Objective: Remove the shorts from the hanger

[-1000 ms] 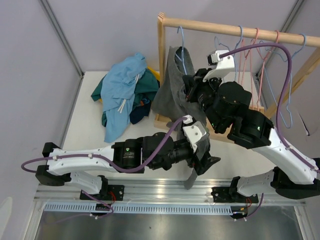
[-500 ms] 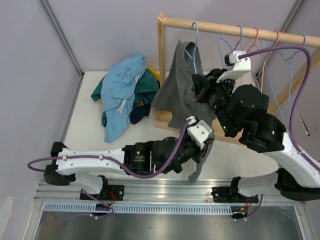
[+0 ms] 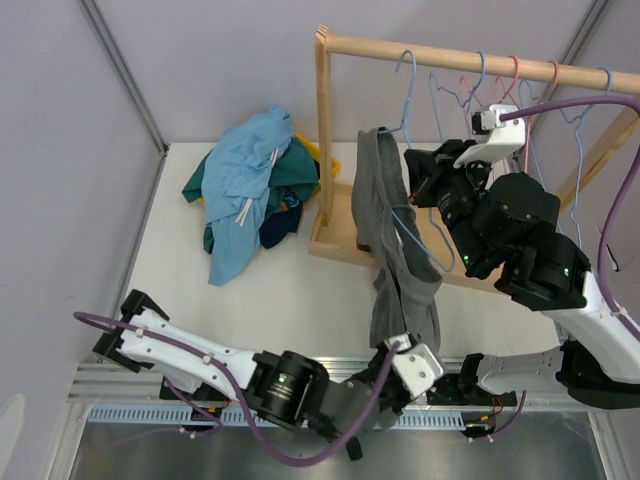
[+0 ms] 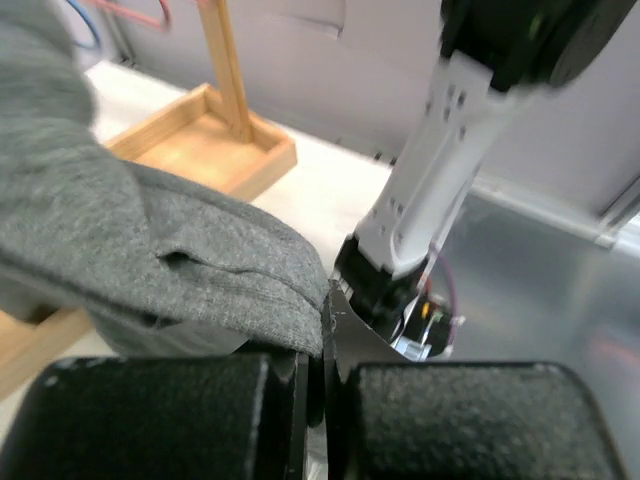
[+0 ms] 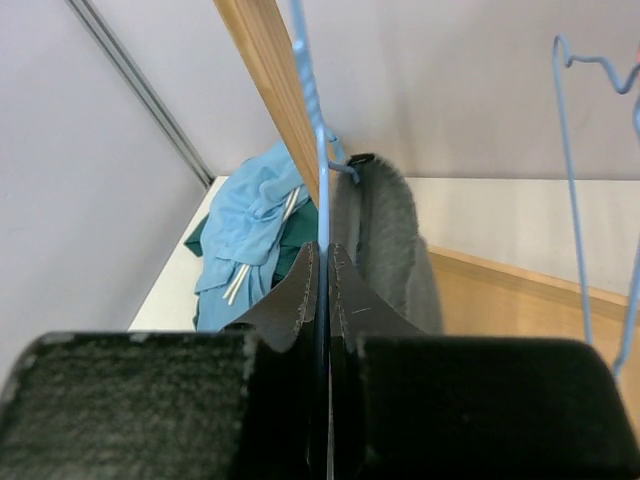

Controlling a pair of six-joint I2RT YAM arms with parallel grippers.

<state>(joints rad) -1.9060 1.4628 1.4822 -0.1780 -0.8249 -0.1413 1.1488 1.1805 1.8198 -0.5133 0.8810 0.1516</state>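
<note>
Grey soft fabric shorts (image 3: 380, 200): upper end draped on light-blue wire hanger (image 5: 321, 150), lower end stretched to left gripper (image 4: 325, 330), clamped on fabric. Right gripper (image 5: 322, 265): pinched on hanger wire. Risk: waistband snags and wire slips from pinch.

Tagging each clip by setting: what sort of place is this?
Probably a robot lab test cell: plain panel walls around a white table, arms bolted to an aluminium rail, and a small wooden rack with wire hangers and grey shorts.

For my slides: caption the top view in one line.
Left gripper clamps the grey shorts hanging from a blue hanger pinched by the right gripper.
</note>
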